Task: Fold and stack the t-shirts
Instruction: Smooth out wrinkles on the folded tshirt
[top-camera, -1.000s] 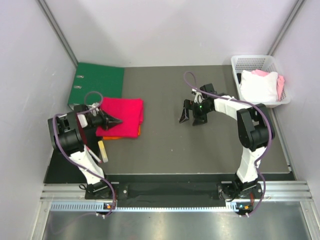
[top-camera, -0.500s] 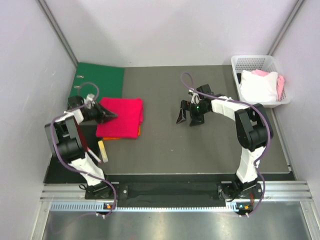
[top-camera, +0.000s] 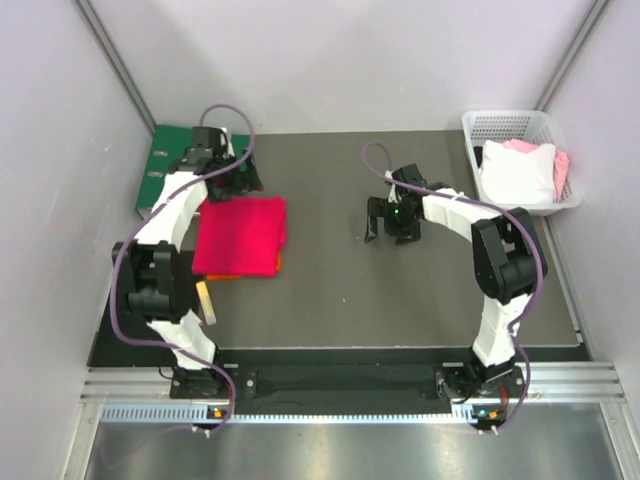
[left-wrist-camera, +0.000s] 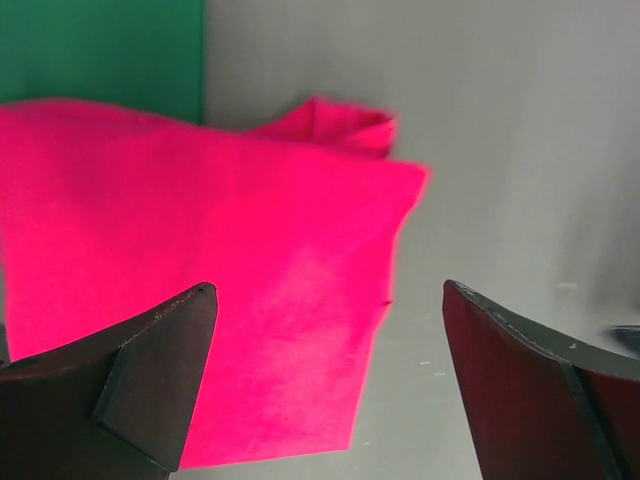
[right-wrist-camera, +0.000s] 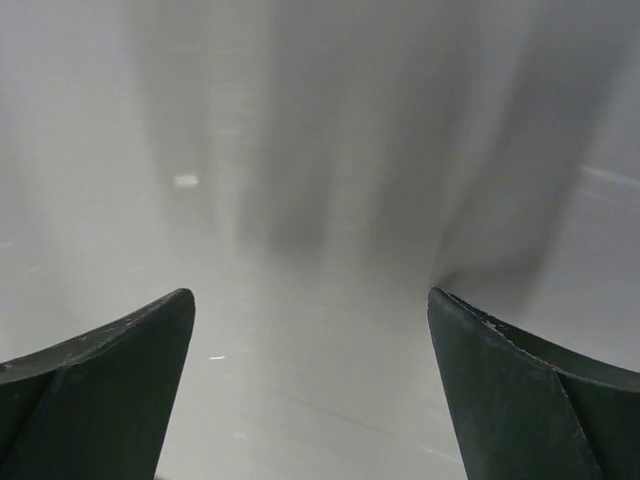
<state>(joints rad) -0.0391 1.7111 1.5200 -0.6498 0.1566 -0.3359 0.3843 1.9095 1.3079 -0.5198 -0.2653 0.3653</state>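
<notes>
The crimson-pink t-shirt (top-camera: 240, 235) lies folded in a rectangle on the dark table, left of the middle. Under it an orange t-shirt (top-camera: 224, 276) shows only as thin edges at the near and right sides. My left gripper (top-camera: 241, 180) hovers open over the pink shirt's far edge, holding nothing. In the left wrist view the pink t-shirt (left-wrist-camera: 200, 270) fills the left half below the wide-apart fingers (left-wrist-camera: 140, 380). My right gripper (top-camera: 388, 224) stands open over bare table right of the middle; its wrist view shows only grey surface between its fingertips (right-wrist-camera: 100, 390).
A green ring binder (top-camera: 170, 165) lies at the back left, just behind the shirts, and its corner (left-wrist-camera: 100, 50) shows in the left wrist view. A white basket (top-camera: 476, 130) with white and pink cloth stands at the back right. A small beige strip (top-camera: 205, 298) lies near the left arm.
My left arm has swung from the pink shirt's left side up to its far edge, and its jaws went from shut to open. The right gripper barely shifted.
</notes>
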